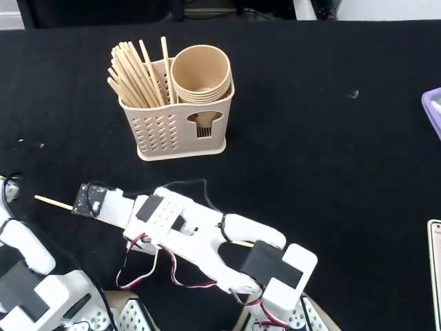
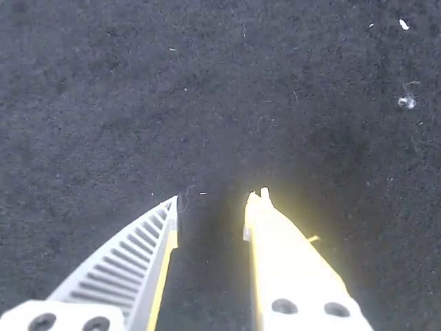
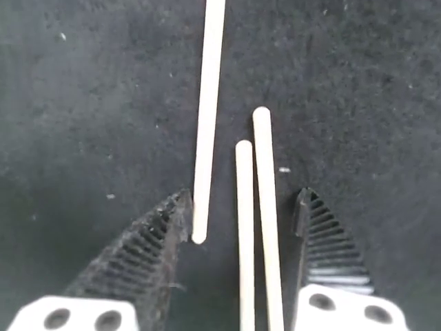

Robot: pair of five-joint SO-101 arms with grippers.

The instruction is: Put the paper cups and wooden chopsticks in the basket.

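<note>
- State: basket (image 1: 172, 134) stands upright on the black table (image 1: 331, 172). Stacked paper cups (image 1: 201, 72) fill one compartment and a bundle of wooden chopsticks (image 1: 134, 72) fills the one beside it. The loose chopsticks (image 1: 54, 201) lie flat on the table, well apart from the basket, on its arm-base side.
- The right gripper (image 3: 244, 196) has its fingers released and spread low over the table. A pair of sticks (image 3: 265, 207) runs side by side between them. A third stick (image 3: 208, 117) lies with its end touching one fingertip. Nothing is grasped yet.
- The left gripper (image 2: 214, 200) has its fingers parted with nothing between them, over bare table.
- Risk (judgement): closing now would probably pinch the pair and shove the third stick aside or trap it crooked, since its end sits just inside the fingertip, at the edge of the gap. Round sticks gripped near one end could pivot or slip on lifting. A drooping stick could catch the basket rim or the upright bundle.
- Hidden: in the high view the right arm covers most of the loose chopsticks, with one end poking out past the gripper. The pair's length under the wrist is cut off. A purple object (image 1: 433, 110) is cut off by the frame edge and I cannot identify it.
</note>
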